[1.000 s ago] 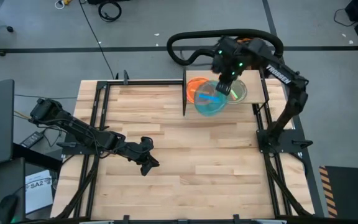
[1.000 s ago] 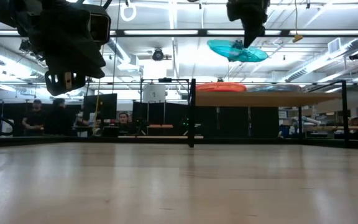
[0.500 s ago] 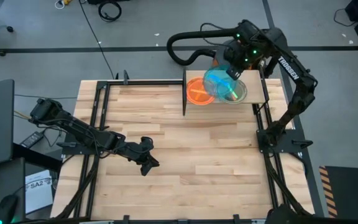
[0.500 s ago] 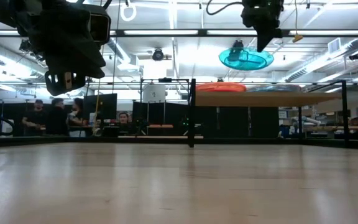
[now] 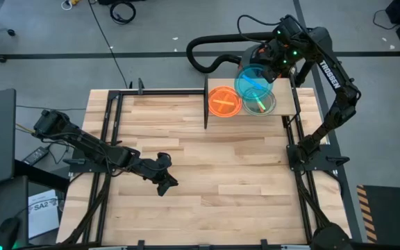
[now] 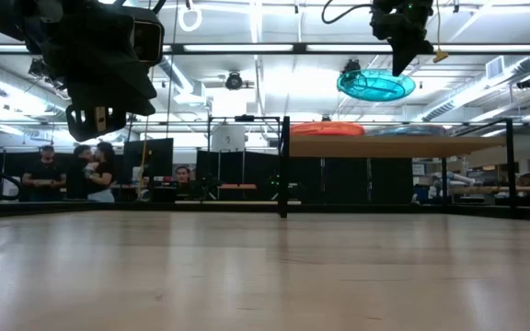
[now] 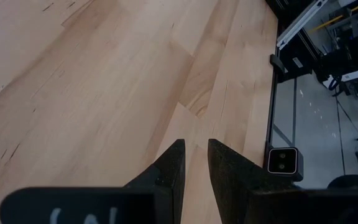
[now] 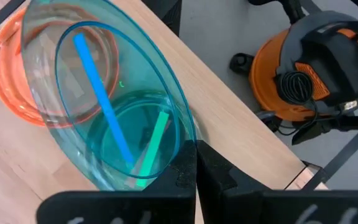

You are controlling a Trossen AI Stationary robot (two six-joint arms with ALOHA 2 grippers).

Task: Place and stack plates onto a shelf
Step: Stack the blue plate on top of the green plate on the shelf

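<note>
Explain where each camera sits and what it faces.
High: overhead, straight down; both arms, shelf.
Low: tabletop height, level toward the room; arms enter from above.
Left wrist: faces bare tabletop; left gripper visible.
Right wrist: faces shelf; right gripper pinches blue plate rim.
Shared: high, low and right wrist all show the blue plate.

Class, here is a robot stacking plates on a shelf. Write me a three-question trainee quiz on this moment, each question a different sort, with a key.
1. True or false: the right gripper holds a blue plate in the air above the shelf.
2. Which plate already lies on the shelf's left half? A pink, B orange, C blue.
3. Fill in: the left gripper hangs low over the bare ____, holding nothing.

Key: 1 true; 2 B; 3 table. A clear plate lies on the shelf under the blue one.
</note>
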